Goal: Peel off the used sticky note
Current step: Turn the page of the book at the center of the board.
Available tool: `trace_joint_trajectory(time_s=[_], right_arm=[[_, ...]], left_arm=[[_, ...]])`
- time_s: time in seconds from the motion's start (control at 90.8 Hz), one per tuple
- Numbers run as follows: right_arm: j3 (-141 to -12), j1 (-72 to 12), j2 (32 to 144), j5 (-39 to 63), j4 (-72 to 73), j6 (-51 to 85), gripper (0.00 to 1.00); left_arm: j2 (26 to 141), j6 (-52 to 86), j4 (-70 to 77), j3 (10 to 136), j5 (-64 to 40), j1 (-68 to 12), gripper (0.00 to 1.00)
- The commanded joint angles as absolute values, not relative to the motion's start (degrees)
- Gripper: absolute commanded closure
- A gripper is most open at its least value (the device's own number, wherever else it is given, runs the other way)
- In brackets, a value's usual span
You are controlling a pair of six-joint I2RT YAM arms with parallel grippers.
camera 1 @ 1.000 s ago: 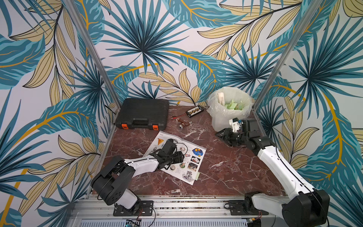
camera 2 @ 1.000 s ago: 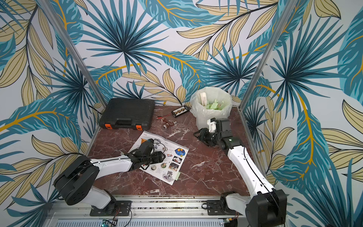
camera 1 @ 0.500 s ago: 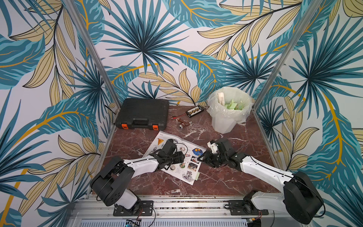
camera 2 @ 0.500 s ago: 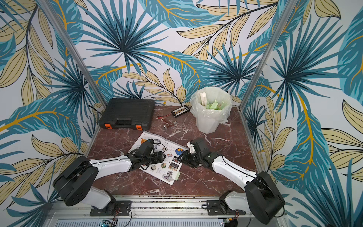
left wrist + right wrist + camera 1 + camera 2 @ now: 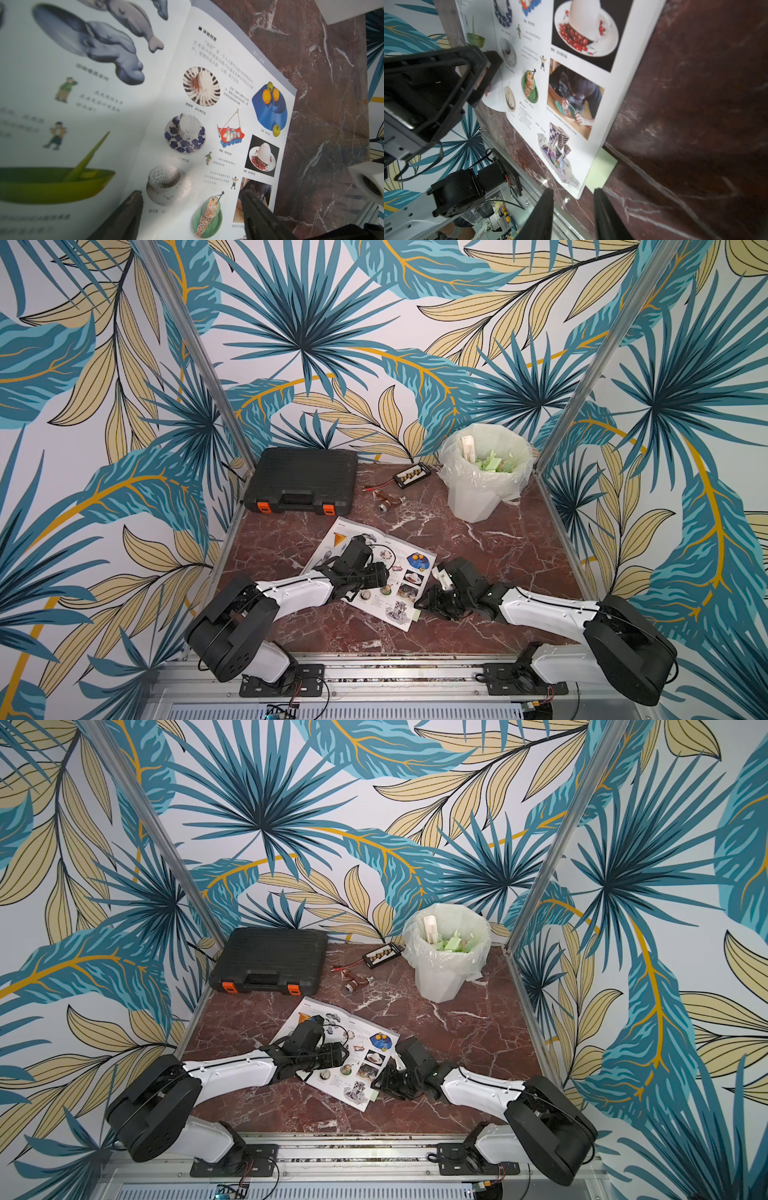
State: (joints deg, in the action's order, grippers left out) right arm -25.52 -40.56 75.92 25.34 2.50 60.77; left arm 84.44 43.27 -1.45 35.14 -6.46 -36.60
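Step in hand: approach and grasp, peel not started. Sticky note (image 5: 601,168) is pale green and tucked under the open booklet (image 5: 399,549) at its 5 o'clock corner. Only a tab pokes out onto the counter (image 5: 498,547); it shows in both top views (image 5: 375,1095).

Right fingers (image 5: 545,212) are apart with nothing between them, low over the counter. They sit at the note's 3 o'clock in a top view (image 5: 428,601), with the tab just ahead of the tips, not yet straddled.

Left fingers (image 5: 255,212) are also apart, over the right-hand page near the spine. They look placed to pin the booklet, but I can't tell whether they actually touch the paper.

Next move, my read:
- Ease the right fingers forward so one goes over the tab and one under or beside it.
- Close on the tab only, not the page edge.
- Pull toward 3–4 o'clock at a shallow angle while the left holds the booklet down.

Main risk is the whole booklet sliding or the page lifting. Bin (image 5: 478,497), at 1 o'clock on the counter, is the likely drop.
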Motion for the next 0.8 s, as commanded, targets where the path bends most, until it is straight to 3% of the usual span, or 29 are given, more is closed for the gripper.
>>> trace_joint_trajectory(time_s=[0.0, 0.43, 0.793], right_arm=[[-23.2, -41.3, 77.5, 26.2, 4.9, 61.6, 0.65], [-19.0, -41.8, 82.3, 25.1, 12.8, 62.9, 0.64], [-15.1, -41.7, 85.4, 23.5, 25.6, 68.9, 0.72]], left_arm=[[83.4, 42.5, -3.0, 34.7, -5.7, -36.6, 0.21], [82.9, 42.6, -3.6, 35.2, -5.4, -36.6, 0.21], [81.4, 42.2, -4.8, 34.8, -4.7, -36.6, 0.21]])
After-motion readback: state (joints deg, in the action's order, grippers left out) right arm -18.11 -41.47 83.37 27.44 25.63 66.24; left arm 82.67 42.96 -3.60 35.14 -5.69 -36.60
